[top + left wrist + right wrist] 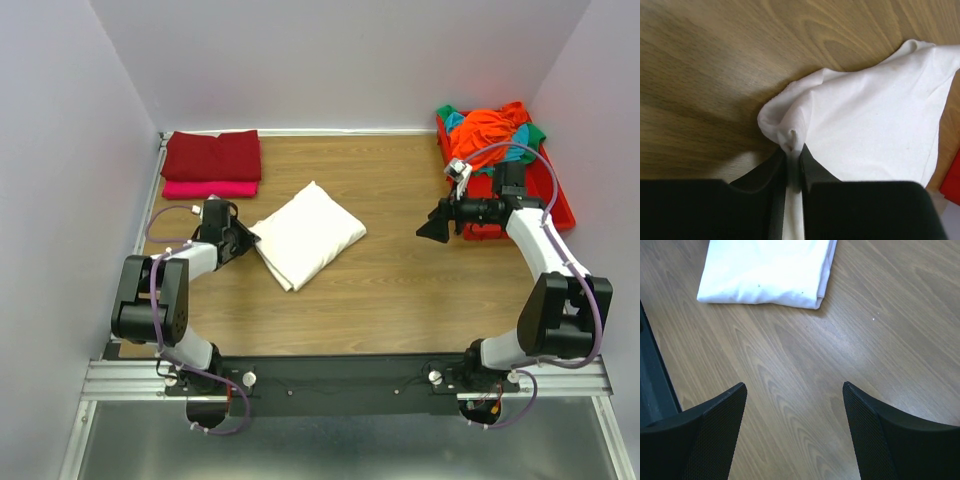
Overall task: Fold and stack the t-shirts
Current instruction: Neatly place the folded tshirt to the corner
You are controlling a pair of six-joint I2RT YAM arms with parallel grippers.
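Left gripper [793, 150] clamped on the left corner of the folded cream-white t-shirt [308, 235], mid-table, right gripper [795, 390] with jaws apart over the bare wooden table [400, 290], open room between them, dark red t-shirt [212, 155] folded atop pink t-shirt [210, 188] at far-left edge, crumpled orange t-shirt [495, 125] heaped in red tray [560, 200] far right

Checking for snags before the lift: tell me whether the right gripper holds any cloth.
No: the right gripper stands open over the bare table, and the folded white t-shirt lies apart, beyond its fingertips.
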